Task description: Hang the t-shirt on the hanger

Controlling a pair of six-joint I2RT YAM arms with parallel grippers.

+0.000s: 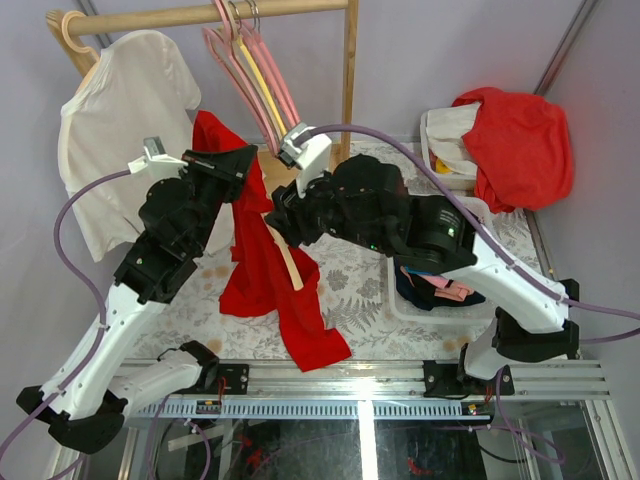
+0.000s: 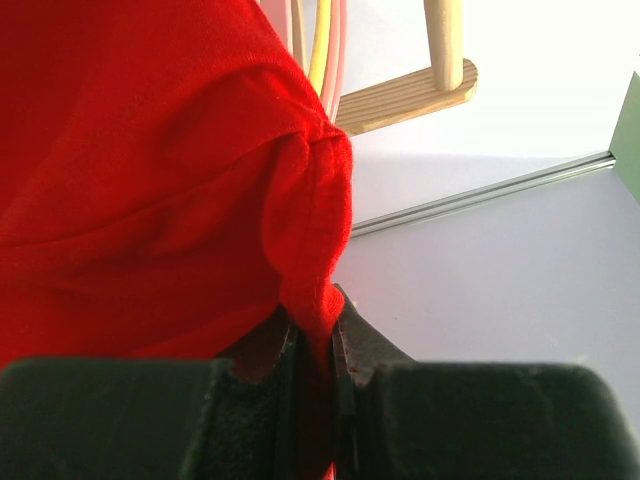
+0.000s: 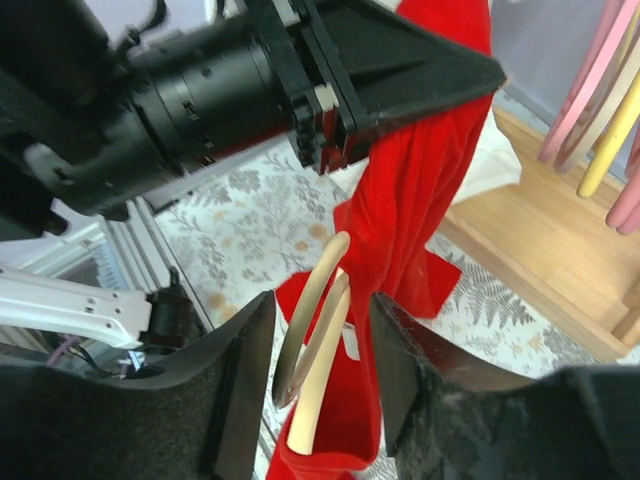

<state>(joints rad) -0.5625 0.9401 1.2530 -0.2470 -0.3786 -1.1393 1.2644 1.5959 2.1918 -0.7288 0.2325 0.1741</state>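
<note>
Rack (image 1: 200, 15) of pink hangers (image 1: 225, 60) behind t-shirt (image 1: 265, 270); hanger (image 3: 322, 380) perhaps partly under it.

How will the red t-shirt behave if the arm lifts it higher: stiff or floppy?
Probably very floppy: the t-shirt hangs in loose folds from the left end effector, which pinches only a bunched edge. It looks light, since that small pinch seems to hold much of it up. The free part may sway and drag against the hanger.

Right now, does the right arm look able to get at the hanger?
Probably yes: an arm of the hanger sits between the open fingers of the right gripper, and the t-shirt does not cover it there.
</note>
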